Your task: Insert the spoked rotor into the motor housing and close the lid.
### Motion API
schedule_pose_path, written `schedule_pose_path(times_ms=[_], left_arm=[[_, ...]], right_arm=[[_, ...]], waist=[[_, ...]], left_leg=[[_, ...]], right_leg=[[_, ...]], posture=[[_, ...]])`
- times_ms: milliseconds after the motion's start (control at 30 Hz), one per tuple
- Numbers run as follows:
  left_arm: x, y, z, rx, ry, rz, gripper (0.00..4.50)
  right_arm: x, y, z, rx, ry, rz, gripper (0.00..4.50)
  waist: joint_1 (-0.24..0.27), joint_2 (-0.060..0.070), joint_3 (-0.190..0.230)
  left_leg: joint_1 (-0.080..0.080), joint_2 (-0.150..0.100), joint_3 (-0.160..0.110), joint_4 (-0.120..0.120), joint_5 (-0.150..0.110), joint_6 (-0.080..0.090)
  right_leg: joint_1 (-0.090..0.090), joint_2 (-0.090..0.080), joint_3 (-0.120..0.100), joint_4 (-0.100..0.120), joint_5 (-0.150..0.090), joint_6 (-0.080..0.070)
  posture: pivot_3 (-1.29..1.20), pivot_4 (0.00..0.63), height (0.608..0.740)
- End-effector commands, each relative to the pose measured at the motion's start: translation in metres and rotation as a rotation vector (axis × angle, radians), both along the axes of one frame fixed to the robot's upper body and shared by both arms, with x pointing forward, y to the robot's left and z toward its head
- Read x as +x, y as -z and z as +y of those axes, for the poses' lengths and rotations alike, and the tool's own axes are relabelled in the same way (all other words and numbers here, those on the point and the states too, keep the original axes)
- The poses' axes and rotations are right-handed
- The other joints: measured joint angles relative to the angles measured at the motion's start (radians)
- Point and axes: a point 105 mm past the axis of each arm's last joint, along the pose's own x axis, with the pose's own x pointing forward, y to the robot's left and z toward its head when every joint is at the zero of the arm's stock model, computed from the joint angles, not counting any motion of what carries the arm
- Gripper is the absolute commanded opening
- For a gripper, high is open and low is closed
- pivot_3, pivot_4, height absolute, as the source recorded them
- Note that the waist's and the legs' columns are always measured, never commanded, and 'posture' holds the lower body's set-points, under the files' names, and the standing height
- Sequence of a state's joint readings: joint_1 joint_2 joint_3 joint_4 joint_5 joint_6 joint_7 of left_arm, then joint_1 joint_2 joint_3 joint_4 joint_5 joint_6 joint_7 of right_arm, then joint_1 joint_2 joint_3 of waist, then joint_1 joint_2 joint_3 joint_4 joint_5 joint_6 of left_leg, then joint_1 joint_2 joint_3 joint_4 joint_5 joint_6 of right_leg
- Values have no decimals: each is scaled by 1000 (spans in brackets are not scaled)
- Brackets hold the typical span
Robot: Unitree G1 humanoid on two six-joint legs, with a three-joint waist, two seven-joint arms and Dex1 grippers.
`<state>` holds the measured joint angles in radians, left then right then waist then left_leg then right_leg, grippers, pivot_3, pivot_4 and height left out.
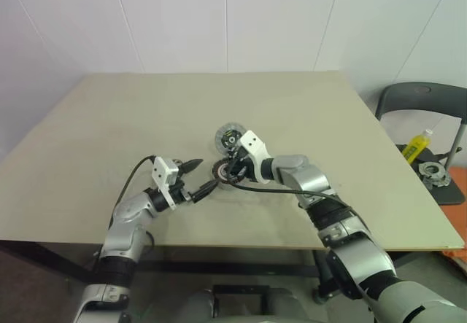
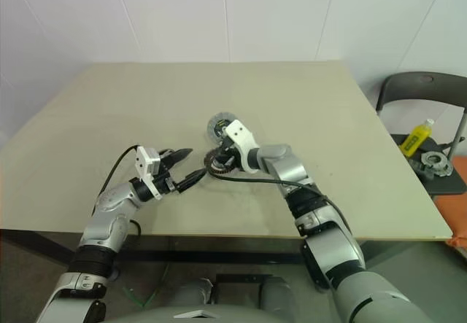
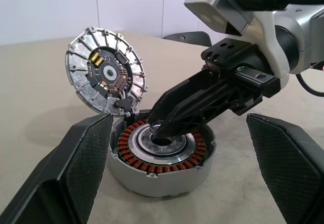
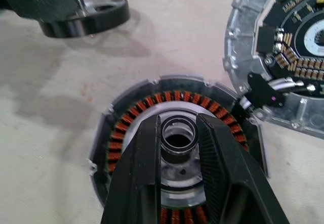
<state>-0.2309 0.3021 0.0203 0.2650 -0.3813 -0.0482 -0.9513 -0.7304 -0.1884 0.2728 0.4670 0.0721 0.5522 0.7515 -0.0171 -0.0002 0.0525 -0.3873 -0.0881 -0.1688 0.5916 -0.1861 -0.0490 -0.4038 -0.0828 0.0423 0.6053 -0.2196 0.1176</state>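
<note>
The motor housing [image 3: 161, 177] sits flat on the table [image 1: 109, 133], open face and axis pointing straight up, while its lid [image 3: 104, 72] stands tilted on edge against the far rim, circuit side facing the housing. The right gripper [image 4: 178, 128] reaches at a shallow slant into the pale centre, its fingers clamped on a small black sleeve [image 4: 178, 140] with its bore upright. The left gripper [image 1: 206, 175] is level with its jaws spread wide towards the housing, and a flat black ring [image 4: 86, 17] by one finger is possibly the spoked rotor.
</note>
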Motion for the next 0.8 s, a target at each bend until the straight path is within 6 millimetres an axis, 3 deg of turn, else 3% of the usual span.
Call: schedule_pose_path(times_ms=[33,800], left_arm=[[0,-11,-2,-5,5,-44,4500],[0,-8,-3,3,11,-41,4500]], right_arm=[[6,-18,7,-4,-29,-74,663],[0,-4,11,-20,-37,-51,663]], waist=[[0,0,0],[-1,0,0]], left_leg=[[0,0,0,0,0,0],[0,0,0,0,0,0]], right_leg=[[0,0,0,0,0,0],[-2,0,1,4,0,0]], posture=[[0,0,740],[0,0,740]])
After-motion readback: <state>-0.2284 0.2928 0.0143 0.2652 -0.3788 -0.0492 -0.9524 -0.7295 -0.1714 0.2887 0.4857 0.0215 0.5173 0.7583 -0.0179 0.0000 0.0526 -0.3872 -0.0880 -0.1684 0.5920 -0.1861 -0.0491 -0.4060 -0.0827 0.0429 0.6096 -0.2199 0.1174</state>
